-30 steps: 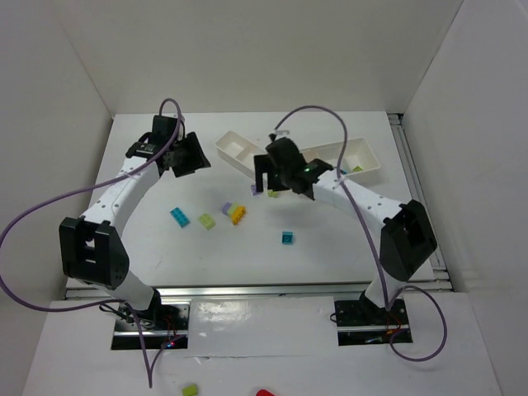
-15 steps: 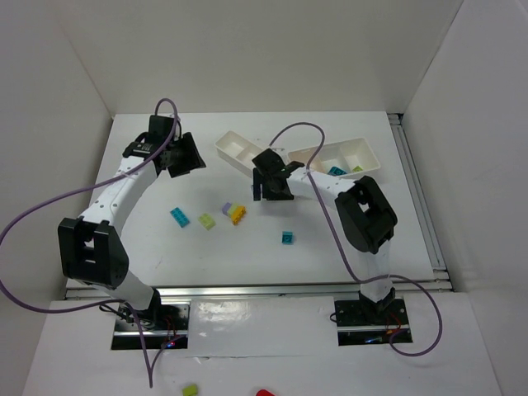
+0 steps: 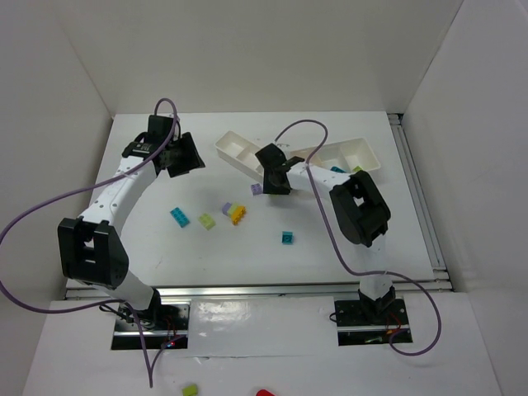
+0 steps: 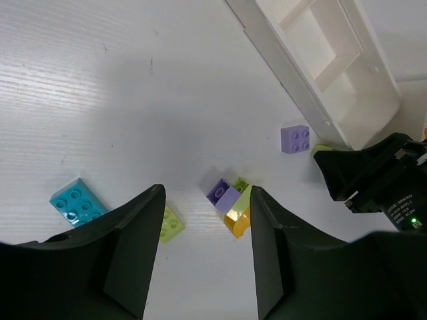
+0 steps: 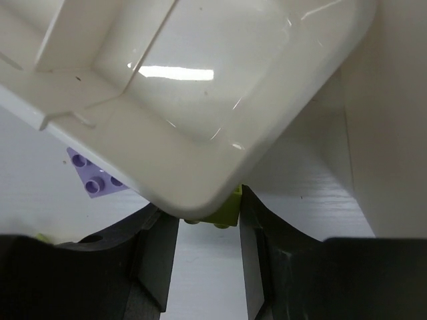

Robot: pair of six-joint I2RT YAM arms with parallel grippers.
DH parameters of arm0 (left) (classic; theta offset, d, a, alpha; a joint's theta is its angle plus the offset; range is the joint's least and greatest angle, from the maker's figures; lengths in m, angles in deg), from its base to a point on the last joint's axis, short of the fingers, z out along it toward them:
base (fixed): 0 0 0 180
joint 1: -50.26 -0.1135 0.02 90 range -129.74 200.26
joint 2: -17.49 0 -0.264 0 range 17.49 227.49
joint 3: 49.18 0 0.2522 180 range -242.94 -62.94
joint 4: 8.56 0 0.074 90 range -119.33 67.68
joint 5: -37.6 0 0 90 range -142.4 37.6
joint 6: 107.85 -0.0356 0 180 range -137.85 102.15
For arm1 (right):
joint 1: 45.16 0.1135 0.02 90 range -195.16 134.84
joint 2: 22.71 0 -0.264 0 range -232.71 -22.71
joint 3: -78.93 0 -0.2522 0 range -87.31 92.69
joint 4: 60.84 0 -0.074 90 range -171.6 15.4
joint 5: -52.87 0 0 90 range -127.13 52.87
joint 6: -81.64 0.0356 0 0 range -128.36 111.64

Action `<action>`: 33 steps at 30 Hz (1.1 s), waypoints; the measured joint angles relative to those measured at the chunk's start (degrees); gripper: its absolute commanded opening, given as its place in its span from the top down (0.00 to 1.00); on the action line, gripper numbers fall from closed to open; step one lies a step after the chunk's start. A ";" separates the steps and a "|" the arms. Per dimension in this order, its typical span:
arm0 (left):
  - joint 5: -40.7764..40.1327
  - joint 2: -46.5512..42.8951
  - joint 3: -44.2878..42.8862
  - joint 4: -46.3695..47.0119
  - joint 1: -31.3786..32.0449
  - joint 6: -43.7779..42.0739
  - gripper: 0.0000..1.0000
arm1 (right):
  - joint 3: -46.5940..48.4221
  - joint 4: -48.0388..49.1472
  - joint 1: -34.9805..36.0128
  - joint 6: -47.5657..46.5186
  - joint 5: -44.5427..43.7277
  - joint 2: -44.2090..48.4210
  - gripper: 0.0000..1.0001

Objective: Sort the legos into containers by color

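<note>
From above, the left fingers (image 3: 186, 157) hang over the table (image 3: 165, 247), and the right fingers (image 3: 275, 183) sit at a tray (image 3: 235, 147) corner. The left wrist view shows the left fingers (image 4: 137, 247) spread and empty above a purple brick (image 4: 222, 193) and a yellow brick (image 4: 237, 219). The right wrist view shows the right fingers (image 5: 157, 257) clenched on a lime brick (image 5: 223, 210) partly hidden by the tray (image 5: 200, 133) corner

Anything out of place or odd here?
Yes. A stray lime piece lies off the table, on the white surface in front of the arm bases. The angled tray and the other tray form a V, and the right gripper has its jaws shut on a lime brick half hidden by the angled tray's corner.
</note>
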 measured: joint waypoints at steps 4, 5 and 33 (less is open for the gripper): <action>0.76 0.00 0.00 0.00 0.00 0.00 0.36 | -0.02 -0.87 0.90 -1.11 -0.33 0.96 0.74; 0.94 0.00 0.00 0.00 0.00 -0.02 0.36 | -0.15 -1.42 1.20 -1.53 -0.42 1.92 0.74; 11.34 14.40 -11.61 -4.15 12.52 -8.74 0.19 | 3.45 -1.84 -35.47 -6.51 -10.45 8.28 0.38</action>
